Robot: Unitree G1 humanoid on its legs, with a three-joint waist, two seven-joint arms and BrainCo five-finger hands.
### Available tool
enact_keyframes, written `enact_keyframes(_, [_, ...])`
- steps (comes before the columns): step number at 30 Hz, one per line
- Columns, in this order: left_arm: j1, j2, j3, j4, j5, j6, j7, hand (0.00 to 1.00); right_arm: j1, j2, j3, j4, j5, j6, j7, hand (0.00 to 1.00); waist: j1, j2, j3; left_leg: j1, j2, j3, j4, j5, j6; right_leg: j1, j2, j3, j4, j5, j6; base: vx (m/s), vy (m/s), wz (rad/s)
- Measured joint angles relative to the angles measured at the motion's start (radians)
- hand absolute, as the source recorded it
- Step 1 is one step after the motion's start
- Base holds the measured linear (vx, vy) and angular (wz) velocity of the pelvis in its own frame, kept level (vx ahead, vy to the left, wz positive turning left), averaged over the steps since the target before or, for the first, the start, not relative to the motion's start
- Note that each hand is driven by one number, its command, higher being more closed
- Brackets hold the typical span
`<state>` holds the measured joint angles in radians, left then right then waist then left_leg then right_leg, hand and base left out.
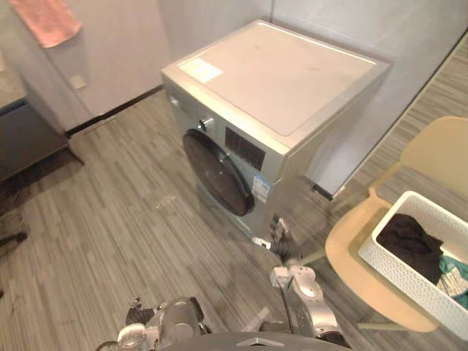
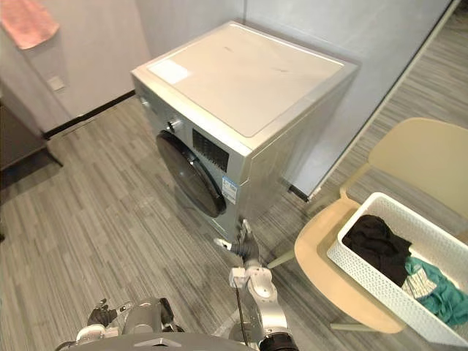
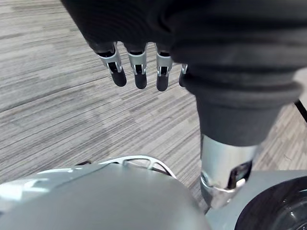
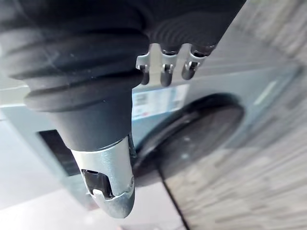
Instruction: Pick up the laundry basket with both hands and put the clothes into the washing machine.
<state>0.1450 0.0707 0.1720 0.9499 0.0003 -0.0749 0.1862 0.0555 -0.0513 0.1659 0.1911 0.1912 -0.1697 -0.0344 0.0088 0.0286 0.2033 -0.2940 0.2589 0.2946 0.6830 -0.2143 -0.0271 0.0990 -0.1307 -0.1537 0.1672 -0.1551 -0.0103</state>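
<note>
Right eye view: basket [image 2: 380, 292] on chair [image 2: 322, 263], well apart from left hand [image 3: 140, 72] and right hand [image 4: 165, 69], both loose-fingered, empty; I'd turn toward it, then grip opposite rims.

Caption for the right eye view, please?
Closed washing machine, white laundry basket of clothes sitting on a chair beside it.

Beige chair [image 2: 417, 157], pink cloth [image 1: 47, 20], perhaps towel
</note>
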Motion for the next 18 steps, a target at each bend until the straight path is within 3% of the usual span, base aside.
enact_keyframes(1, [0.003, -0.002, 0.0, 0.0, -0.003, -0.006, 0.002, 0.0, -0.019, -0.007, 0.02, -0.022, 0.0, -0.011, 0.0, 0.0, 0.0, 0.004, 0.006, -0.002, -0.004, -0.042, -0.08, 0.009, -0.01, -0.002, -0.007, 0.019, 0.002, 0.0, 0.001, 0.25, 0.371, -1.35])
enact_keyframes(2, [0.007, -0.013, -0.003, 0.003, -0.017, -0.015, 0.004, 0.0, -0.069, -0.025, 0.07, -0.069, -0.002, -0.036, 0.0, 0.0, 0.011, 0.033, 0.012, 0.004, -0.005, -0.163, -0.242, 0.082, -0.025, -0.034, -0.019, 0.064, 0.036, -0.017, 0.052, 0.2, 0.357, -1.24])
enact_keyframes(3, [0.008, -0.02, -0.007, 0.005, -0.017, -0.016, 0.004, 0.0, -0.09, -0.034, 0.094, -0.094, -0.003, -0.045, 0.0, 0.0, 0.018, 0.055, 0.02, 0.009, -0.004, -0.2, -0.289, 0.154, -0.026, -0.046, -0.017, 0.083, 0.055, -0.035, 0.089, 0.24, 0.506, -1.4])
enact_keyframes(4, [0.011, -0.035, -0.015, 0.006, -0.017, -0.02, 0.004, 0.0, -0.119, -0.054, 0.128, -0.135, -0.007, -0.055, 0.002, 0.0, 0.017, 0.09, 0.036, 0.006, -0.001, -0.237, -0.32, 0.261, -0.076, -0.064, -0.019, 0.111, 0.084, -0.072, 0.151, 0.18, 0.581, -0.9])
enact_keyframes(5, [-0.028, -0.018, -0.016, 0.009, -0.015, -0.025, 0.004, 0.0, -0.18, -0.039, 0.157, -0.137, -0.045, -0.067, 0.0, 0.0, 0.0, 0.074, 0.089, -0.014, -0.042, -0.226, -0.272, 0.128, -0.129, -0.13, -0.08, 0.152, 0.149, -0.121, 0.2, 0.14, 0.657, -0.67])
enact_keyframes(7, [-0.061, 0.012, -0.014, 0.01, -0.016, -0.026, 0.007, 0.0, -0.249, -0.03, 0.202, -0.135, -0.055, -0.062, -0.005, 0.0, 0.01, 0.042, 0.127, -0.05, -0.081, -0.177, -0.265, 0.12, -0.1, -0.221, -0.118, 0.201, 0.192, -0.112, 0.2, 0.01, 0.459, -0.47])
enact_keyframes(9, [-0.078, 0.017, -0.016, 0.005, -0.017, -0.026, 0.019, 0.0, -0.33, -0.03, 0.269, -0.131, -0.064, -0.061, -0.01, 0.0, 0.021, 0.032, 0.135, -0.094, -0.112, -0.123, -0.281, 0.133, -0.071, -0.316, -0.13, 0.25, 0.192, -0.08, 0.196, 0.02, 0.362, -0.42])
enact_keyframes(11, [-0.1, -0.008, -0.019, -0.01, -0.029, -0.03, 0.031, 0.0, -0.429, -0.037, 0.284, -0.128, -0.061, -0.061, -0.012, 0.0, 0.02, 0.077, 0.197, -0.093, -0.137, -0.073, -0.308, 0.135, -0.046, -0.326, -0.153, 0.268, 0.134, 0.015, 0.197, 0.03, 0.289, -0.32])
enact_keyframes(14, [-0.105, -0.014, -0.027, -0.057, -0.061, -0.041, 0.035, 0.0, -0.507, -0.049, 0.272, -0.114, -0.059, -0.061, -0.024, 0.0, 0.016, 0.085, 0.219, -0.112, -0.138, -0.029, -0.317, 0.137, -0.037, -0.363, -0.16, 0.305, 0.085, 0.068, 0.211, 0.04, 0.141, -0.5])
enact_keyframes(18, [-0.149, -0.018, -0.062, -0.145, -0.105, -0.067, 0.051, 0.0, -0.571, -0.142, 0.194, -0.089, -0.06, -0.049, -0.062, 0.0, 0.011, 0.095, 0.229, -0.122, -0.132, -0.015, -0.335, 0.146, -0.03, -0.382, -0.16, 0.302, 0.051, 0.105, 0.216, 0.03, 0.028, -0.15])
